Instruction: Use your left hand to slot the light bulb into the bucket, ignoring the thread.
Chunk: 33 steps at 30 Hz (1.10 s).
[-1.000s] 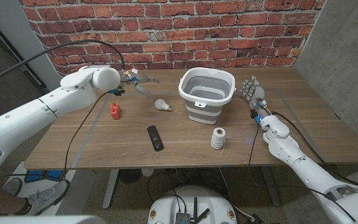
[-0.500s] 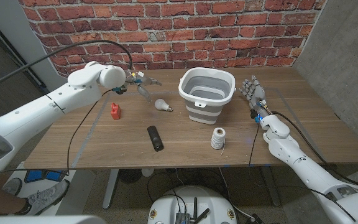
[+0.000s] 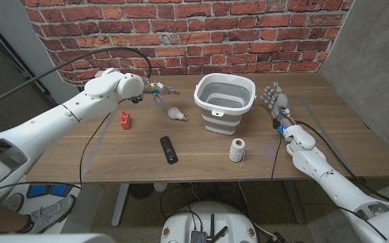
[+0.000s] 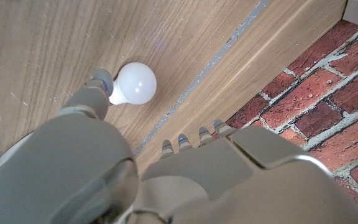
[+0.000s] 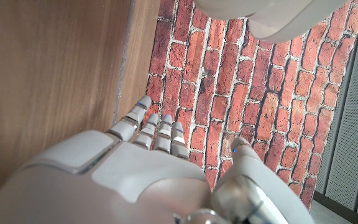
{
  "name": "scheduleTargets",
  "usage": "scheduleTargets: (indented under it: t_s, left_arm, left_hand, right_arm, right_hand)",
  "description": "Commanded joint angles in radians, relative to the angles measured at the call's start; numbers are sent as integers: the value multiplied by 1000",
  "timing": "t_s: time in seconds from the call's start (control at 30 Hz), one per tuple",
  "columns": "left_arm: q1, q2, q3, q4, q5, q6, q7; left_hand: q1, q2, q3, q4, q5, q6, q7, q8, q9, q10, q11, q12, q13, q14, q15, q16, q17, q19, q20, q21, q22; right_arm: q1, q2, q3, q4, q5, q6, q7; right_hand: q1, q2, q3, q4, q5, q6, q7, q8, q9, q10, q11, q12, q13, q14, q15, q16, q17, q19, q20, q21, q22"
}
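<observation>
Left hand (image 3: 155,92) hovers just beside the light bulb (image 3: 175,113), fingers (image 4: 98,84) apart, holding nothing. Bulb lies on the table (image 3: 113,152), left of the bucket (image 3: 224,101). Right hand (image 3: 273,100) stands fingers apart, empty.

Both arms: glossy white rounded shells, bulbous joint housings, grey seams at joints. Left hand (image 3: 155,91): grey-silver metal, segmented fingers, small blue dots on fingertips (image 4: 181,138). Right hand (image 3: 273,98): same grey build, blue dots on fingertips (image 5: 143,100), light grey back plate. Black cable arcs over left arm; another black cable trails along right forearm. Small red/blue bits at right wrist.
</observation>
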Motion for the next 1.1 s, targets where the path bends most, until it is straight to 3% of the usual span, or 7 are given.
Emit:
scheduleTargets:
  t_s: [0.03,0.23,0.63,0.97,1.1]
  left_arm:
    - [30,-37,17,19,76,8,47]
    - [65,-46,18,19,110,29,109]
    - [67,-70,35,63,129,22,140]
    - [77,-78,48,95,165,13,231]
    - [68,-88,52,116,160,6,234]
  left_hand:
    - [12,-1,-6,-2,6,-2,5,13,6,-38,8,12,3,-146,6,13,2,-103,11,12,2]
    - [18,0,-12,-3,8,24,7,29,6,-4,2,26,5,-107,-7,24,2,-77,15,23,2]
    - [29,3,-17,-4,12,51,0,43,6,36,-11,39,8,-73,-15,29,3,-48,22,30,2]
    - [69,2,-27,-8,15,141,-16,86,8,179,-35,84,19,49,-21,47,3,20,22,37,1]
    - [82,3,-30,-8,16,168,-37,98,8,214,-52,94,23,86,-31,52,3,36,20,36,1]
  right_arm:
    - [-8,-6,3,-13,2,-10,-8]
    - [-6,-9,2,-16,0,-15,-9]
    - [-13,-14,4,-27,0,-20,-15]
    - [-22,-18,7,-39,1,-23,-22]
    - [-22,-18,7,-38,1,-23,-22]
  right_hand:
    - [-9,25,-3,5,7,5,5,5,4,0,0,8,1,-3,-11,8,-1,6,-9,-4,6]
    - [-9,25,-3,6,7,5,3,5,4,-1,1,8,1,-4,-9,8,-3,7,-8,-8,6]
    - [-8,27,-4,6,7,5,2,5,3,-1,0,8,1,-5,-10,10,-6,11,-7,-16,6]
    - [-8,27,-6,7,7,6,0,5,3,0,-1,8,1,-4,-9,11,-8,13,-7,-20,6]
    - [-7,28,-6,7,7,7,-3,5,3,0,0,9,1,-5,-9,11,-9,14,-7,-23,6]
